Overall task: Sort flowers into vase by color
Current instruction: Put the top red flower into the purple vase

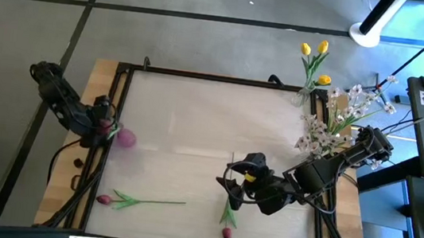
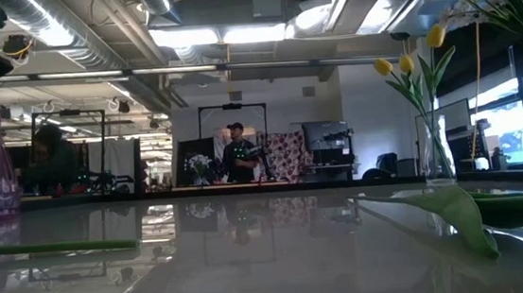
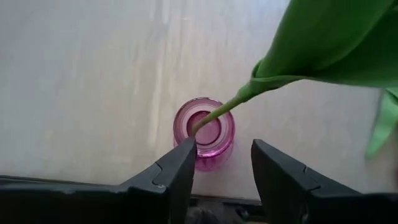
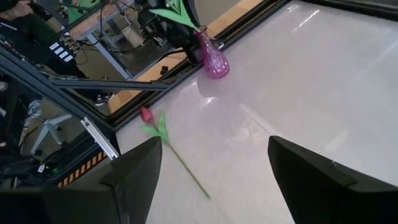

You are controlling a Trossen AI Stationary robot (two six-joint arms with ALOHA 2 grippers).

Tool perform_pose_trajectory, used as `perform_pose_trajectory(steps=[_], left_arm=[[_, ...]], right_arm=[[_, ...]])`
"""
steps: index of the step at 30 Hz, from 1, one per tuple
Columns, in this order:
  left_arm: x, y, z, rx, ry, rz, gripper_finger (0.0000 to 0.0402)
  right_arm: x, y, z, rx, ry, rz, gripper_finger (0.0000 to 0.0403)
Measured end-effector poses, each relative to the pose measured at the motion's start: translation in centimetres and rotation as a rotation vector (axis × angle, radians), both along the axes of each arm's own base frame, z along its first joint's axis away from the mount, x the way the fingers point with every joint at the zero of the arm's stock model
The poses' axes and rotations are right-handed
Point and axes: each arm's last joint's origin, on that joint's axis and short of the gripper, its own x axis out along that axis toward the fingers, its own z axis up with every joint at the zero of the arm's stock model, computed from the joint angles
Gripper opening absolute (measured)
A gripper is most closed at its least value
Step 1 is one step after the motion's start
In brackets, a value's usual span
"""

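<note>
left gripper point(image 3: 221, 171) hangs directly above the pink vase point(image 3: 204, 132), its fingers point(image 3: 177, 168) parted with nothing between them; a green stem point(image 3: 214, 115) already stands in the vase mouth, its leaf point(image 3: 329, 40) spreading above. right gripper point(image 4: 208, 180), well apart from the pink vase toward the opposite side of the table, is also spread wide and holds nothing.

as a judgement, the sort is well underway but unfinished. the white spray point(image 1: 332, 121) fills a vase at the far corner from the pink vase, and the yellow tulips point(image 1: 315, 59) stand in a clear vase point(image 2: 436, 155) just beside that spray. one stem is in the pink vase. two dark red tulips are left: one point(image 1: 138, 201) lies flat near the pink vase, toward the front edge, and another point(image 1: 227, 221) lies farther along that edge, just under the right gripper. both likely belong in the pink vase.

white tabletop point(image 1: 195, 125) is smooth and glossy, mirroring the ceiling lights in the low view, and a black frame point(image 1: 217, 78) borders it. beyond it is an open workshop, where a person point(image 2: 238, 153) stands far back among equipment.
</note>
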Motion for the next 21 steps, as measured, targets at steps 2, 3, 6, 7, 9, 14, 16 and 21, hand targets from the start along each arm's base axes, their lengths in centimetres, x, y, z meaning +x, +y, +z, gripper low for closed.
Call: perform_pose_trajectory(steps=[2,3,6,7,9,14,16,21], left_arm=[[0.1,0.0,-0.1,0.019,-0.011,0.014,0.0154],[0.1,0.0,-0.2,0.025,-0.015,0.021,0.0154],[0.1,0.1,-0.1,0.031,-0.029,0.051,0.0154],[0.1,0.2,0.0,0.027,-0.034,0.057,0.0154],[0.0,0.3,0.5,0.01,-0.049,0.073,0.0154],[-0.6,0.7,2.5,-0.063,-0.107,0.079,0.0154],[-1.0,0.8,3.4,-0.115,-0.114,0.065,0.0154],[-1.8,1.1,5.1,-0.234,-0.12,0.02,0.0153]], right_arm=[[0.0,0.0,0.0,-0.003,-0.002,-0.005,0.0294],[0.0,0.0,0.0,-0.003,-0.002,-0.005,0.0294],[0.0,0.0,0.0,-0.003,-0.002,-0.005,0.0294],[0.0,0.0,0.0,-0.003,-0.002,-0.005,0.0294],[0.0,0.0,0.0,-0.003,-0.002,-0.005,0.0294],[0.0,0.0,0.0,-0.002,-0.002,-0.004,0.0294],[0.0,0.0,0.0,0.004,-0.002,-0.005,0.0294],[0.0,0.0,0.0,0.018,-0.004,-0.007,0.0294]])
